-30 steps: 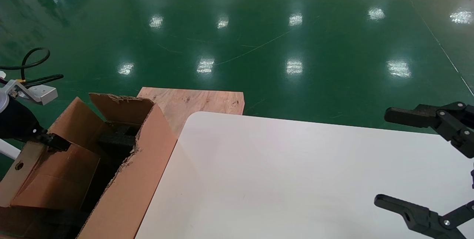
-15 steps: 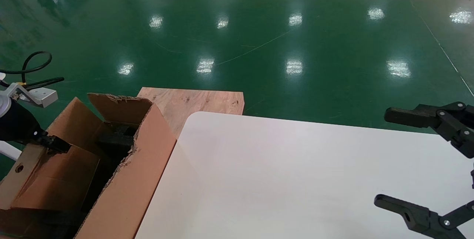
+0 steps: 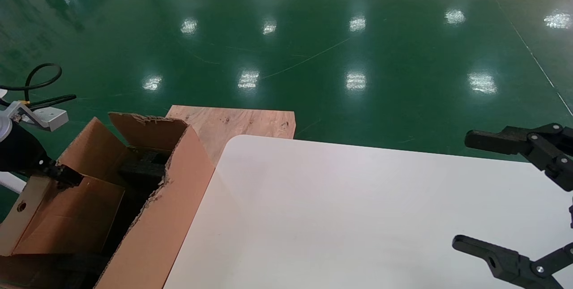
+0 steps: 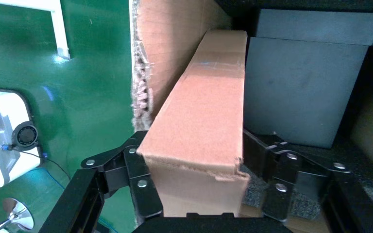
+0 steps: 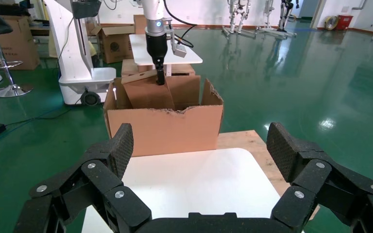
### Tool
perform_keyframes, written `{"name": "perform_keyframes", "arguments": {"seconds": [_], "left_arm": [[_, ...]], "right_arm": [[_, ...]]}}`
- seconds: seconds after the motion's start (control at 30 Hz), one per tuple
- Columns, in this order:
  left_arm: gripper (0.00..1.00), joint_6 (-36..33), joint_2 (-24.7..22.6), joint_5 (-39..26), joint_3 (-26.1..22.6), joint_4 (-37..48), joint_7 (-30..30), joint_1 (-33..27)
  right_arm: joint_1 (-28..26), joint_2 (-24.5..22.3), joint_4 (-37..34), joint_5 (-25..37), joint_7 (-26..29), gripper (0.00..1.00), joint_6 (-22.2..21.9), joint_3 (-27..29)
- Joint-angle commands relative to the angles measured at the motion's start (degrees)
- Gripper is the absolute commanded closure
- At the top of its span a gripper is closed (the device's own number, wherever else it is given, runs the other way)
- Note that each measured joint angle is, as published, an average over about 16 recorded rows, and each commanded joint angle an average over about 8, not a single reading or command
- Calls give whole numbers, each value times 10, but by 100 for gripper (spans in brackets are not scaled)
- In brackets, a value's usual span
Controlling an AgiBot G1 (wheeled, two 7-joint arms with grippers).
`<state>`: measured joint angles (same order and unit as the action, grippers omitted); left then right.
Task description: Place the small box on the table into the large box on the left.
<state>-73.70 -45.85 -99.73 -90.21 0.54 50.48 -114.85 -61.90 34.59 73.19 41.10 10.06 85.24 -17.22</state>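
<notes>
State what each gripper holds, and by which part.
Left gripper clamps the small plain brown cardboard carton across one end's sides; right gripper holds nothing.

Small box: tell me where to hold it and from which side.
Hold the small box by its upper end, across its two broad flat faces, coming from above. It slants down into the large box, beside black foam, so only its top is free. The left tool is shut on it this way; the right tool is open over the table.

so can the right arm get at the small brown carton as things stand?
Probably not. The small brown cardboard carton sits clamped in the left gripper inside the big torn-edged brown carton; the right gripper hovers open over the white table, far across.
</notes>
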Motion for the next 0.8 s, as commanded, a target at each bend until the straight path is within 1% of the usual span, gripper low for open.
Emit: {"name": "perform_keyframes", "arguments": {"seconds": [0.03,0.63,0.8], "left_arm": [[0,0,0,-1,0,0,0,0],[0,1,-1,-1,0,0,0,-1],[0,19,-9,17,12,-5,7,-3]], "right_arm": [[0,0,0,0,0,0,0,0],[0,0,0,0,0,0,0,0],[0,0,0,0,0,0,0,0]]}}
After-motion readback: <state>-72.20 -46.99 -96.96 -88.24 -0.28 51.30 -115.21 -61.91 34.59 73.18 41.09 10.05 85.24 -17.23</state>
